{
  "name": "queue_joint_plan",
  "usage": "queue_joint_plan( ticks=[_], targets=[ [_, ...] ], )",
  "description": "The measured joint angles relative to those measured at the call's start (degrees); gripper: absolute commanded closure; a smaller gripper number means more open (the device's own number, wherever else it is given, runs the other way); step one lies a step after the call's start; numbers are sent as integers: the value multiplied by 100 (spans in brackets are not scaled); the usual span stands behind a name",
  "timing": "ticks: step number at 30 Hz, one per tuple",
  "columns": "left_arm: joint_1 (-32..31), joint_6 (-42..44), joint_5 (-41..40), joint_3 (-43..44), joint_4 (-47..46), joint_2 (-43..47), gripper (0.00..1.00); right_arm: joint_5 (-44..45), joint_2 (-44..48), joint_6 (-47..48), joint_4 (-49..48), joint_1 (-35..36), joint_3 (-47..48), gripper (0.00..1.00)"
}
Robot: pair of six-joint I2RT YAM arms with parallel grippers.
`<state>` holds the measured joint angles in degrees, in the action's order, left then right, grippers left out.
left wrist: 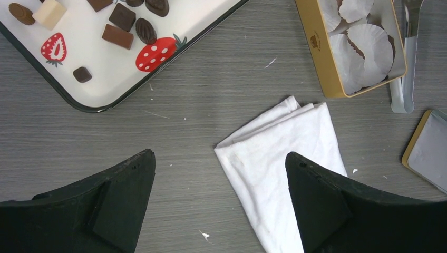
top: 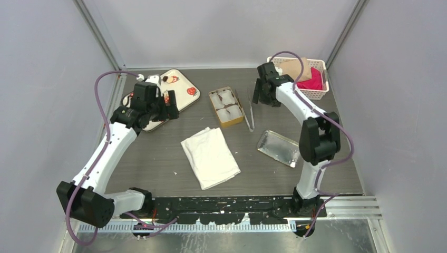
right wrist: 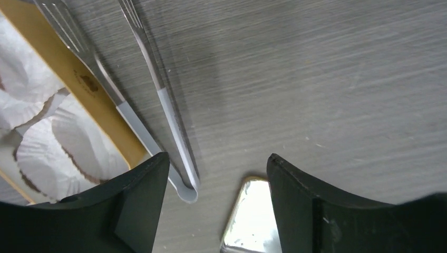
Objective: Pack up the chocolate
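Across the grey tabletop point(top: 253, 176) the goods are spread well apart. A folded white cloth point(top: 210, 156) is laid at the centre. To its far left a white strawberry-print tray point(left wrist: 105, 66) is set, and to its far right a gold tin point(left wrist: 316, 47) lined with empty white paper cups. The tin's silver lid point(top: 278, 148) is laid apart, nearer the right arm's base.

The left gripper point(left wrist: 220, 158) is held spread and empty above the bare tabletop between tray and cloth. The right gripper point(right wrist: 217, 158) is likewise spread wide with nothing between its fingers, over the bare tabletop just right of a pair of metal tongs point(right wrist: 168, 110) that is laid just beside the tin.

The chocolate point(left wrist: 117, 36) is gathered on the tray: small dark blocks, ribbed ovals, one paler cube. None can be seen in the cups, so packing is judged not yet begun.

Each piece is judged very light and stiff, yet easily scuffed or cracked under a hard squeeze, and smooth enough to slip. The rounded ones may be expected to roll or squirt out if pinched off-centre. Hold is best taken across the short width, low on the opposite flanks, with gentle pressure. The tongs seem suited to this, since the gripper fingers look broad beside such small, closely set pieces.
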<state>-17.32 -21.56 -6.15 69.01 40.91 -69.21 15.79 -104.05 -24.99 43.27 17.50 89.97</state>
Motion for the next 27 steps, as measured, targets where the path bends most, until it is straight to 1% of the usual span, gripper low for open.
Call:
queue_joint_plan(
  ticks=[2,4,8,10,17,24,27],
  targets=[
    [-9,-2,2,0,4,-9,7,-122,-463,26,-13,9,234,34],
    [-20,-4,2,0,4,-9,7,-203,-758,57,-9,33,378,35],
    [-24,-4,7,-9,7,-9,7,-326,-1176,94,-57,46,555,36],
    [-26,-2,4,-20,9,-9,7,-376,-1281,101,-127,50,555,38],
    [-28,-2,-15,-107,22,7,7,-592,-1558,107,-330,57,560,39],
    [-31,-2,-35,-212,39,122,7,-758,-1558,85,-538,74,509,41],
    [-31,-4,-35,-258,46,160,7,-831,-1578,87,-551,92,514,46]
  ],
)
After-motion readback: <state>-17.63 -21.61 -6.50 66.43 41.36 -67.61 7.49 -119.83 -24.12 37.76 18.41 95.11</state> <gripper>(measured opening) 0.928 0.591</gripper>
